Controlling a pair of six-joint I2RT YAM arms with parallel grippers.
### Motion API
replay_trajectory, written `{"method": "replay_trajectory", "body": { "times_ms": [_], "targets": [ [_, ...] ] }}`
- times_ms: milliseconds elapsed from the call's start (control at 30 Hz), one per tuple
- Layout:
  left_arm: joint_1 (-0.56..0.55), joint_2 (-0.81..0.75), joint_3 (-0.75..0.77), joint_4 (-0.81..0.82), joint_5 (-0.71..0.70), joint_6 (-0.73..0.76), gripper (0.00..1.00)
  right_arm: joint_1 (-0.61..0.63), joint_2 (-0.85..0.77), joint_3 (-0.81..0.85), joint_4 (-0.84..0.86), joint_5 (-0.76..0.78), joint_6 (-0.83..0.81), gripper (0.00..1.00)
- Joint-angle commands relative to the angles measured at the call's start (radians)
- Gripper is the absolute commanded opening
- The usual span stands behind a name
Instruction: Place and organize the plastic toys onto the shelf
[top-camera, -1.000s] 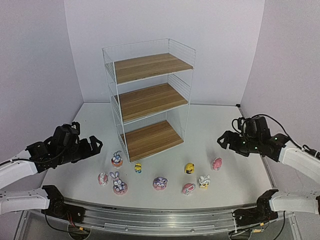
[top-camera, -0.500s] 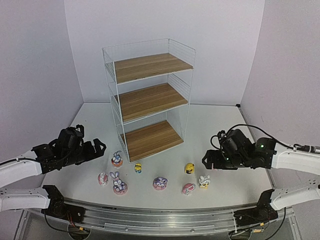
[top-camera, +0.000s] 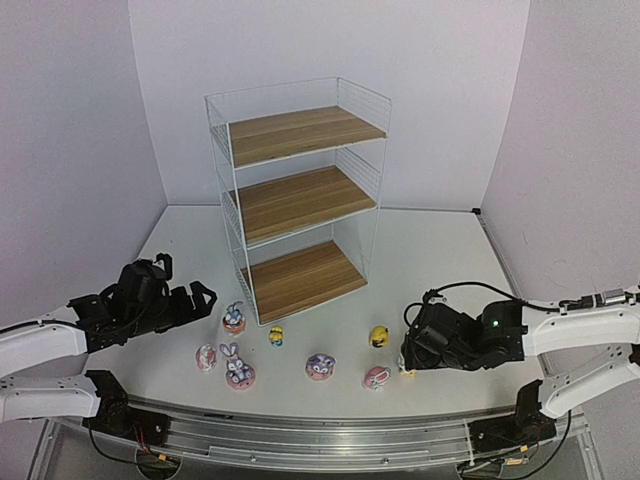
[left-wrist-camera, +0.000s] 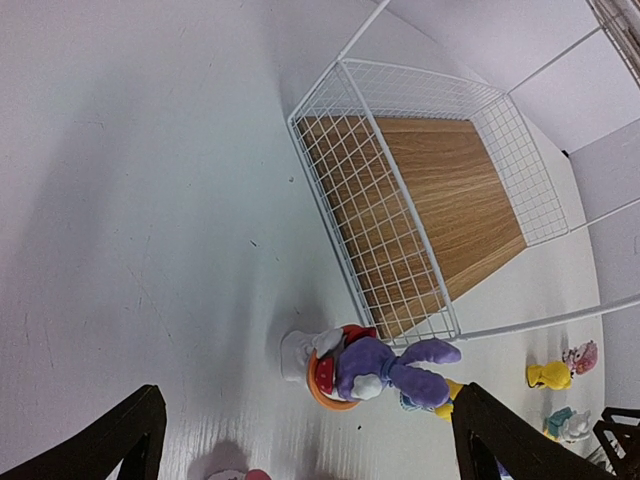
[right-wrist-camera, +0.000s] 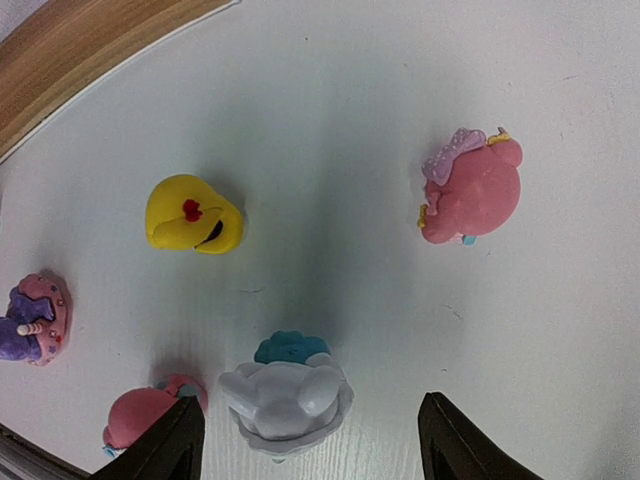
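- Two arms sit nearest the lens at the bottom of the overhead view, one on each side, each ending in one gripper.
- Nine plastic toys (top-camera: 238, 366) can be counted on the white table (top-camera: 430, 250). They lie in a loose band in front of the shelf, and none is on it (one is a speck beside the right arm's tip).
- There is one shelf (top-camera: 300, 135), a white wire frame carrying three brown wooden boards, all bare. It stands upright, mid-table, behind the toys.
- The right gripper (right-wrist-camera: 312, 402) points down with its dark fingers (right-wrist-camera: 175, 445) spread wide. A white-and-blue toy (right-wrist-camera: 285, 395) sits between them, with bare table showing on the right-hand side, so nothing is gripped.
- Ahead of that gripper are a yellow toy (right-wrist-camera: 192, 213) with a red mark and a pink toy with a purple bow (right-wrist-camera: 475, 190), well apart from each other. Two more pink ones sit at the left edge of the wrist view.
- The left gripper (left-wrist-camera: 307, 400) is also spread wide. It holds nothing and touches nothing visible.
- Just ahead of the left gripper, a purple long-eared toy (left-wrist-camera: 385, 370) with an orange-red ring and white parts sits beside the shelf's near corner.
- The toys are small, glossy and rounded, in purple, pink, yellow and white.
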Motion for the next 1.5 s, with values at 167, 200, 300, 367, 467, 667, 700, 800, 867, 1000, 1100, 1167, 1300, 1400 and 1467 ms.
{"method": "replay_trajectory", "body": {
  "times_ms": [167,200,300,367,467,667,700,800,867,1000,1100,1167,1300,1400,1467],
  "targets": [
    [-0.001,-0.022,-0.023,0.063,0.023,0.004,1.00,0.009,0.019,-0.069,0.115,-0.030,0.005,0.65],
    [-0.001,-0.021,-0.024,0.064,0.024,0.004,0.99,0.009,0.026,-0.071,0.130,-0.039,-0.003,0.64],
    [-0.001,-0.016,-0.031,0.070,0.026,0.000,1.00,0.009,0.046,-0.075,0.155,-0.057,-0.008,0.60],
    [-0.001,-0.016,-0.039,0.083,0.029,0.000,0.99,0.009,0.056,-0.078,0.160,-0.060,-0.007,0.59],
    [-0.001,-0.020,-0.047,0.098,0.033,0.002,1.00,0.010,0.062,-0.083,0.166,-0.050,-0.011,0.58],
    [-0.001,-0.015,-0.046,0.098,0.029,0.007,0.99,0.009,0.062,-0.089,0.167,-0.035,-0.012,0.50],
    [-0.001,-0.014,-0.047,0.098,0.029,0.006,1.00,0.009,0.060,-0.090,0.168,-0.033,-0.013,0.48],
    [-0.001,-0.013,-0.048,0.097,0.029,0.004,0.99,0.009,0.058,-0.094,0.170,-0.042,-0.006,0.43],
    [-0.001,-0.013,-0.050,0.097,0.027,0.003,1.00,0.010,0.059,-0.098,0.172,-0.048,0.000,0.42],
    [-0.001,-0.014,-0.050,0.097,0.025,0.005,1.00,0.009,0.068,-0.103,0.172,-0.043,0.008,0.40],
    [-0.001,-0.014,-0.050,0.095,0.023,0.005,0.99,0.010,0.070,-0.094,0.172,-0.043,-0.005,0.32],
    [-0.001,-0.015,-0.050,0.093,0.021,0.005,0.99,0.009,0.066,-0.086,0.172,-0.041,-0.020,0.25],
    [-0.001,-0.022,-0.053,0.086,0.019,0.005,1.00,0.009,0.027,-0.074,0.173,-0.038,-0.060,0.14],
    [-0.001,-0.031,-0.055,0.079,0.015,0.003,0.99,0.009,-0.019,-0.070,0.170,-0.028,-0.101,0.11],
    [-0.001,-0.041,-0.058,0.077,0.016,0.005,1.00,0.009,-0.054,-0.064,0.165,-0.026,-0.129,0.09]
  ]
}}
